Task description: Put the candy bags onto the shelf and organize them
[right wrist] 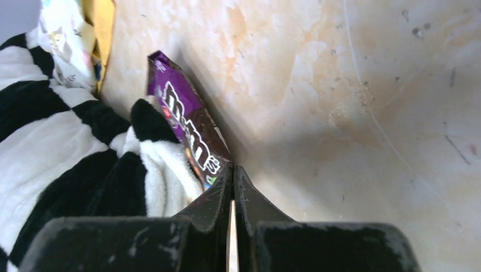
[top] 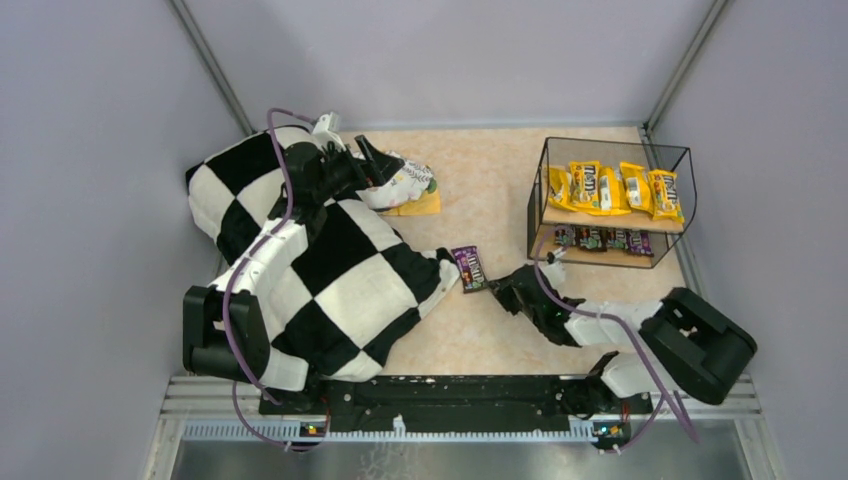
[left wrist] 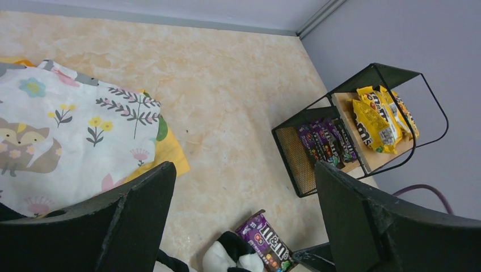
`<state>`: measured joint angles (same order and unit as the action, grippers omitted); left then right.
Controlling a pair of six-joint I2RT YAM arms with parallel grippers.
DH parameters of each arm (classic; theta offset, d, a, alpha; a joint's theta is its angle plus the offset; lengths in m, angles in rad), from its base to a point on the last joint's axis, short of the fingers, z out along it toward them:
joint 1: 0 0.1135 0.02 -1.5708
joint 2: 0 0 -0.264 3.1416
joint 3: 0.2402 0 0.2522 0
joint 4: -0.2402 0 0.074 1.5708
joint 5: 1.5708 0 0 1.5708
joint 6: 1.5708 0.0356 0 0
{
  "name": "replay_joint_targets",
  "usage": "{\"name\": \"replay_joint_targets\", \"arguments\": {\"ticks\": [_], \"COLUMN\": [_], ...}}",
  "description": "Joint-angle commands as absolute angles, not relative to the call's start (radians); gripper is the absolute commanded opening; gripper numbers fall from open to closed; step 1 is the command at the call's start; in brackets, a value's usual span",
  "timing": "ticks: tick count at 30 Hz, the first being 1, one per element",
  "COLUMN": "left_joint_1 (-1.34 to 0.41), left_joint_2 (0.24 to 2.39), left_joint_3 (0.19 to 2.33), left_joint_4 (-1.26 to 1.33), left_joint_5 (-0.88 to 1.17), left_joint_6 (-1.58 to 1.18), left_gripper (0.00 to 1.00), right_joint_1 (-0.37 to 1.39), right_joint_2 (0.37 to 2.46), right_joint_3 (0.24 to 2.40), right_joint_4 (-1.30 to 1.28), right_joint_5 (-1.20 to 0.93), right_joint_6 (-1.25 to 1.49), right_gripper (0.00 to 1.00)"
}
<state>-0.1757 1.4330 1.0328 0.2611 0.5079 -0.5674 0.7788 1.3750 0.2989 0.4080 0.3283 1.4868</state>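
A dark purple candy bag (top: 469,268) lies at the edge of the checkered cloth, in the middle of the table. It also shows in the right wrist view (right wrist: 187,124) and the left wrist view (left wrist: 266,242). My right gripper (top: 500,287) (right wrist: 233,168) is shut, its tips pinching the bag's near corner. The shelf (top: 540,200) (left wrist: 295,161) stands at the back right. Several yellow bags (top: 615,187) (left wrist: 377,119) sit on its top board and several dark bags (top: 603,239) (left wrist: 326,139) on its lower board. My left gripper (top: 375,160) (left wrist: 244,170) is open and empty at the back left.
A large black-and-white checkered cloth (top: 330,270) (right wrist: 57,147) covers the left side, under the left arm. A white patterned cloth bundle (top: 405,180) (left wrist: 68,136) lies on a flat yellow-orange piece (top: 425,205) (left wrist: 167,156) below the left gripper. Grey walls enclose the table.
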Motion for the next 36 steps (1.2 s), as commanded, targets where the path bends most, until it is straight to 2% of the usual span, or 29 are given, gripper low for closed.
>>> {"name": "replay_joint_targets", "arguments": {"ticks": [1,14,23,28,33,36], "left_joint_1": [-0.170,-0.172,-0.186,-0.203,-0.209,-0.209], "left_joint_2": [1.407,1.417,1.417,1.423,1.421,1.420], "left_joint_3": [1.070,1.068,1.068,1.069,1.071,1.072], "left_joint_4": [0.288,0.291,0.282,0.272,0.264,0.263], "left_joint_5": [0.516,0.517,0.499,0.485,0.471,0.470], "left_joint_6": [-0.561,-0.563,-0.546,-0.529,-0.516,-0.513], "left_gripper": [0.98,0.98,0.98,0.98,0.99,0.98], "right_joint_1": [0.791,0.789,0.765,0.612,0.364,0.317], "right_joint_2": [1.203,0.562,0.476,0.487,0.529,0.545], "right_joint_3": [0.290,0.335,0.428,0.431,0.392,0.384], "right_joint_4": [0.257,-0.359,-0.501,-0.369,-0.192,-0.119], "right_joint_5": [0.418,0.618,0.608,0.405,0.026,-0.048], "right_joint_6": [1.344,1.080,0.963,0.852,0.791,0.758], "right_gripper": [0.00,0.00,0.00,0.00,0.00,0.00]}}
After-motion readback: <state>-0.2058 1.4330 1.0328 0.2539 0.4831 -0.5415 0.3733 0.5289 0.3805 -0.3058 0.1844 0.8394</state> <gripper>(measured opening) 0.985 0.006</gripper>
